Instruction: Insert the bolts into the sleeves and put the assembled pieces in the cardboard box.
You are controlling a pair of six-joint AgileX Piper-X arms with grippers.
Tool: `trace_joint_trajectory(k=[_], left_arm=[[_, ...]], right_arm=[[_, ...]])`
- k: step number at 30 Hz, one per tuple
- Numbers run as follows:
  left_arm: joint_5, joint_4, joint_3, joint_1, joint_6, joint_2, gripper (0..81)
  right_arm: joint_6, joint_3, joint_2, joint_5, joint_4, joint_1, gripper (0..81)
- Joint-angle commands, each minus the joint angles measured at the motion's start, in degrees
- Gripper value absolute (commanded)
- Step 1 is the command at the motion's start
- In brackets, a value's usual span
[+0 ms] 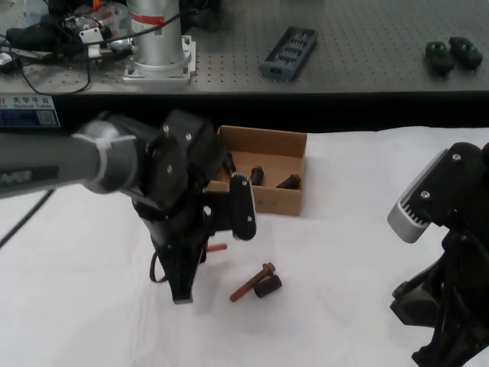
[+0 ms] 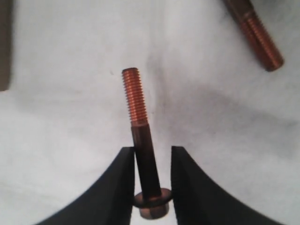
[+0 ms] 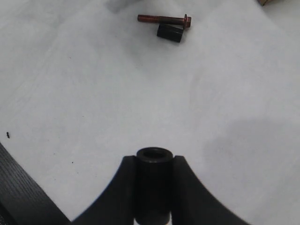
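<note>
Each gripper holds one part above the white cloth [image 1: 92, 306].

High view: the left arm [image 1: 114, 164] hangs low just in front of the cardboard box [image 1: 275, 200], which holds a few dark pieces. A loose bolt [image 1: 250, 283] and a loose sleeve [image 1: 268, 286] lie touching on the cloth near that arm, and the right arm [image 1: 447, 306] sits well apart at the other side. Left wrist view: the left gripper [image 2: 149, 187] has its jaws drawn in tight on the held bolt [image 2: 140, 140], pinching it at the flanged head, with the threaded end pointing away from the fingers. Right wrist view: the right gripper [image 3: 154, 187] clamps the held sleeve [image 3: 154, 173], its jaws parted only by the sleeve's width and the bore end facing outward.
</note>
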Motion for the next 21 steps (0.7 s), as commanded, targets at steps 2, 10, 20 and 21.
trace_joint_trajectory(k=[2,10,20,21], left_arm=[[5.89,4.82,-1.03,0.08,5.22,-5.27,0.6],[22.69,23.24,-1.03,0.08,23.22,-11.09,0.6],[23.57,28.61,0.31,0.08,50.77,-9.80,0.6],[23.57,28.61,0.57,0.08,52.94,-9.29,0.6]], right_arm=[[-0.23,-0.02,-0.60,-0.60,-0.40,0.01,1.9],[-5.62,-0.02,-0.60,-0.60,-0.40,0.01,1.9],[-15.84,-0.02,-0.60,-0.93,-0.40,0.01,1.9],[-16.20,-0.02,-0.60,-0.93,-0.40,0.01,1.9]])
